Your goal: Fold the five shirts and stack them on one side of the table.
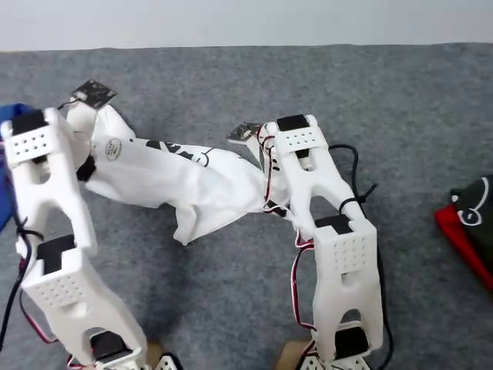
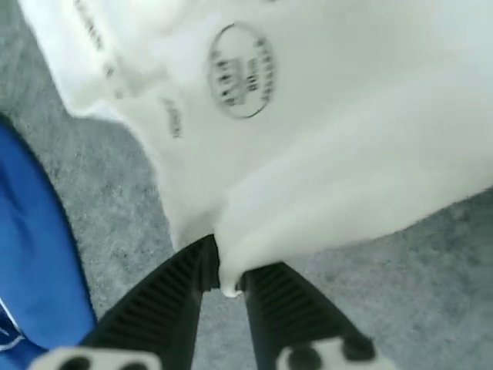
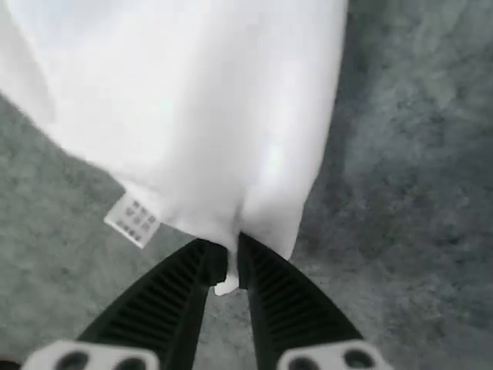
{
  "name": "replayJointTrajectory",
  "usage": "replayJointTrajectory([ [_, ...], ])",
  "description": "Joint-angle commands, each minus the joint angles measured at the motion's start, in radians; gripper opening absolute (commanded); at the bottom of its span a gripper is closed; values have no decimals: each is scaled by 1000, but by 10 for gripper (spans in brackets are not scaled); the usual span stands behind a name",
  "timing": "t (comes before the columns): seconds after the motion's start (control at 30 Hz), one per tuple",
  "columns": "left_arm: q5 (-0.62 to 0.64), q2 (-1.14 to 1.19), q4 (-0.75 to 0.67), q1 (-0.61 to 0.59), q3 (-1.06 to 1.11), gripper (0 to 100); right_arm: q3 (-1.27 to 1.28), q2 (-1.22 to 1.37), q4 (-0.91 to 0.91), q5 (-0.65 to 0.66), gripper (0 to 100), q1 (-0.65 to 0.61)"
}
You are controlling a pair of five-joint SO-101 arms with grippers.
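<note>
Where the grey table (image 1: 400,116) spreads across the high view, a white shirt (image 1: 177,181) stretches between two white arms. It runs from ten o'clock to the centre, with loose cloth sagging toward six o'clock. The left arm (image 1: 58,254) comes up from seven o'clock, the right arm (image 1: 339,254) from five o'clock. At the three o'clock edge a black shirt (image 1: 477,202) lies on a red shirt (image 1: 461,235). At the nine o'clock edge sits a blue shirt (image 1: 5,173). The left gripper (image 2: 227,271) is clenched on one fold of the white shirt. The right gripper (image 3: 226,258) pinches another edge, near a small label (image 3: 132,220).
</note>
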Motion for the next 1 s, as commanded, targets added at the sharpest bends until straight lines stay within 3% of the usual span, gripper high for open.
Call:
replayJointTrajectory([
  [0.0, 18, -103, 83, 66, -113, 2, -29, -189, 61, 38, 10, 33],
  [0.5, 419, -333, 180, 270, -501, 2, -230, -691, 120, 69, 10, 186],
  [0.8, 442, -462, 173, 405, -645, 2, -411, -837, 120, 69, 10, 366],
  [0.97, 446, -483, 146, 411, -771, 2, -548, -869, 120, 69, 10, 464],
])
